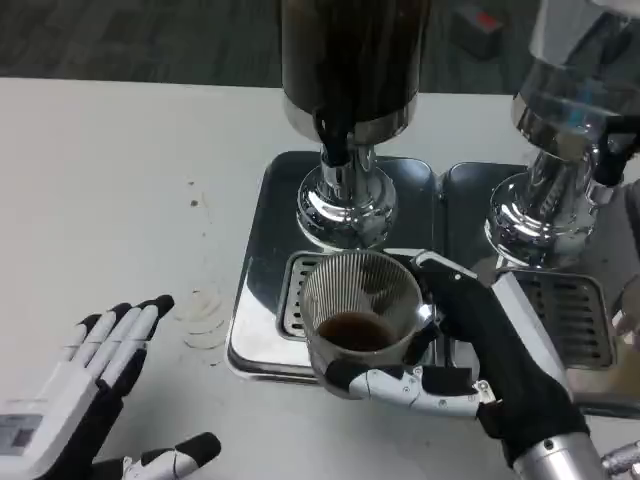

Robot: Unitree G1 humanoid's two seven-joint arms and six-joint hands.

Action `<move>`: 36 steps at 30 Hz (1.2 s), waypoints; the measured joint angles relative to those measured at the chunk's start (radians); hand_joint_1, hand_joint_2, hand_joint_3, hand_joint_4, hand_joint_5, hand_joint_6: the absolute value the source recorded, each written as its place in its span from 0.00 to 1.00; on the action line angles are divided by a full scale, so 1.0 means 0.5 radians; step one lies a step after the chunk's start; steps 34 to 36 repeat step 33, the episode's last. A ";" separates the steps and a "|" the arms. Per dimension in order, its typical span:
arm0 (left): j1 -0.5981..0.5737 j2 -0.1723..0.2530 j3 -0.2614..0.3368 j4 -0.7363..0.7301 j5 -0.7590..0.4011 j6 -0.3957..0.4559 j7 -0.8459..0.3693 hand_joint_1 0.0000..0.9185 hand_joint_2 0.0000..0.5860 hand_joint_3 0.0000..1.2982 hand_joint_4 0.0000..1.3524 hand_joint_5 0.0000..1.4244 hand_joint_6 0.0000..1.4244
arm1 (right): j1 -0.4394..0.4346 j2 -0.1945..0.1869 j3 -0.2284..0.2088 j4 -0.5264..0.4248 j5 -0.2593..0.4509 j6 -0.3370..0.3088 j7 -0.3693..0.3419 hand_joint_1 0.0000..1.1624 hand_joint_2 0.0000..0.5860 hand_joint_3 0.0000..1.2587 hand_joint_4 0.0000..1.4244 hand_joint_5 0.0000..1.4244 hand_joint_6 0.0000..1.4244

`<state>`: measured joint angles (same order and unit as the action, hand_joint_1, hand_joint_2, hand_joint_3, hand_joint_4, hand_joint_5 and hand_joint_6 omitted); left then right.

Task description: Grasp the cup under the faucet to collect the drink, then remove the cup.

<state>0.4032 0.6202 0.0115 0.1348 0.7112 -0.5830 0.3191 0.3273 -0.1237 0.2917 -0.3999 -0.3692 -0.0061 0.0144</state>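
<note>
Two hands are showing over the white table. Right hand is wrapping its fingers around the clear ribbed cup, which is holding a little dark drink and is held up over the front edge of the steel drip tray, just in front of the dark dispenser's faucet. Left hand is hovering near the table's front left corner, fingers spread and holding nothing. Second chrome dispenser is standing toward the tray's right edge.
</note>
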 measured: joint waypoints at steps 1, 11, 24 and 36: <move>-0.005 -0.002 -0.002 0.000 0.000 0.000 0.000 0.00 0.19 0.00 0.00 0.00 0.00 | 0.001 0.000 0.002 0.000 -0.001 0.000 0.000 0.83 0.40 0.45 0.46 0.48 0.61; -0.053 -0.007 -0.048 0.029 -0.022 0.000 -0.015 0.00 0.19 0.00 0.00 0.00 0.00 | 0.013 0.001 0.000 -0.004 -0.004 0.006 -0.001 0.83 0.40 0.45 0.46 0.48 0.61; -0.098 -0.007 -0.064 0.041 -0.028 -0.001 -0.020 0.00 0.20 0.00 0.00 0.00 0.00 | 0.025 0.013 -0.012 -0.004 -0.003 0.007 -0.007 0.83 0.40 0.44 0.46 0.48 0.61; -0.098 -0.007 -0.065 0.048 -0.056 -0.005 -0.038 0.00 0.20 0.00 0.00 0.00 0.00 | 0.036 0.023 -0.011 -0.004 -0.004 0.008 -0.009 0.83 0.40 0.44 0.46 0.48 0.61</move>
